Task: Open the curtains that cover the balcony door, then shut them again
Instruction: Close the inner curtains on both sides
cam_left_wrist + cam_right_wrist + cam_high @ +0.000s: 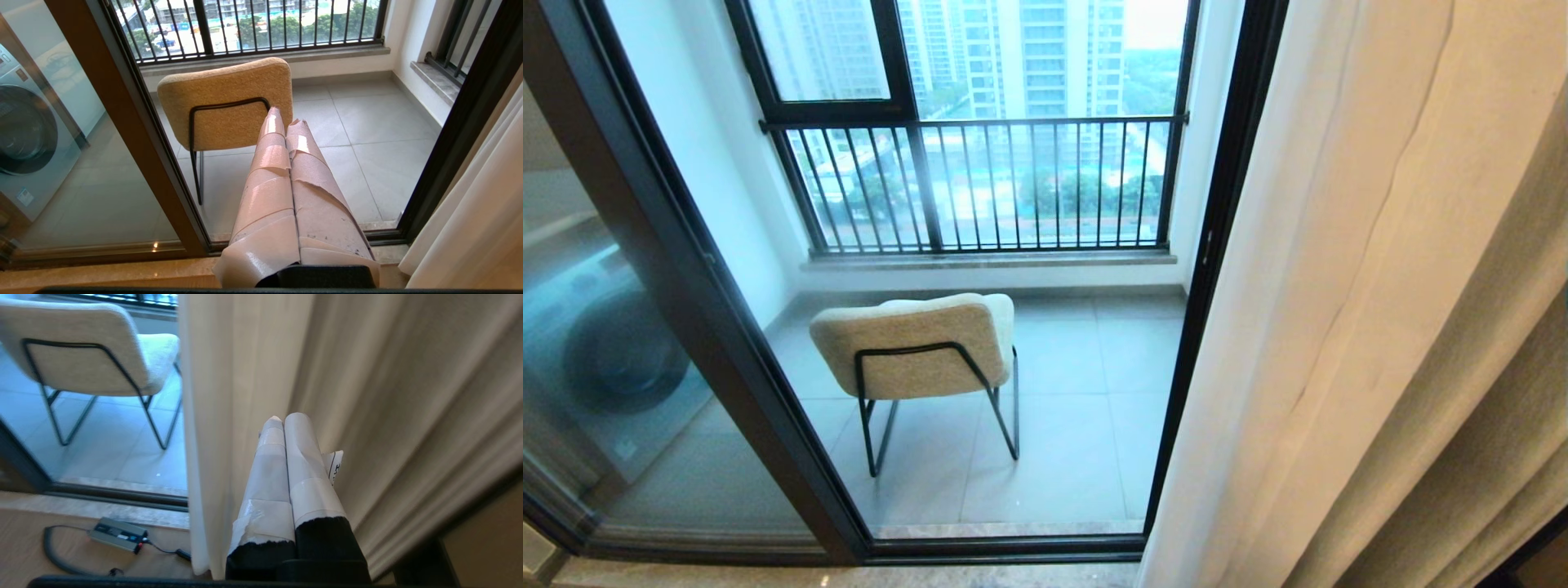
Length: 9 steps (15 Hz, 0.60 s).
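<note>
Writing: we read none; the tag on the right hand (284, 418) was too small to read.
Left hand (284, 118): clenched, empty, facing the balcony door (1217, 245).
Right hand: clenched, empty, at the curtains (347, 375).
Curtains: we found them bunched right of the uncovered door.

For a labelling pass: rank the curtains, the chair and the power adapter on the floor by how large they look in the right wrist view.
1. curtains, by far the largest, though also nearest the camera
2. chair, partly cut off by the picture's edge
3. power adapter, smallest
</note>
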Available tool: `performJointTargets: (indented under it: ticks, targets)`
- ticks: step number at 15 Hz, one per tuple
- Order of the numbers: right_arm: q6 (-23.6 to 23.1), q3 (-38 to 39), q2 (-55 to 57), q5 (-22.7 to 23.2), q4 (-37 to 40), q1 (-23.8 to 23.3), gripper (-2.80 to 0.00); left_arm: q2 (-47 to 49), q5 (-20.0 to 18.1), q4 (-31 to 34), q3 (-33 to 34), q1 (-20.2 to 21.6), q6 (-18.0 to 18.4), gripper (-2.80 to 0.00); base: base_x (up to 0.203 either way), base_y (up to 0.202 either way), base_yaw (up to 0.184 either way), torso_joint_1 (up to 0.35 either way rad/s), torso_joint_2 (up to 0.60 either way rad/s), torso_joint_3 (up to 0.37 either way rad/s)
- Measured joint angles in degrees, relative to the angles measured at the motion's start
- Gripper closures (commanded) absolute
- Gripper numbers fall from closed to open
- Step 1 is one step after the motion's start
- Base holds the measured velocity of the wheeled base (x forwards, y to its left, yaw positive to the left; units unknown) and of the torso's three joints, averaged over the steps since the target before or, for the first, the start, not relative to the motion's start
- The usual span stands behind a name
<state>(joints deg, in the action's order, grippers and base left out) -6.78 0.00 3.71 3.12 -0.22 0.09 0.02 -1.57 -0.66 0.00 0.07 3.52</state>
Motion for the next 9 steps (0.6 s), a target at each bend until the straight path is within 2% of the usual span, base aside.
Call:
performJointTargets:
  ticks: [9]
  targets:
    - [0.1, 0.0, -3.7, -0.4, 0.5, -0.1, 0.00, 0.0, 0.0, 0.0, 0.0, 0.0, 0.0, 0.00, 0.000, 0.000, 0.000, 0.000, 0.00, 0.000]
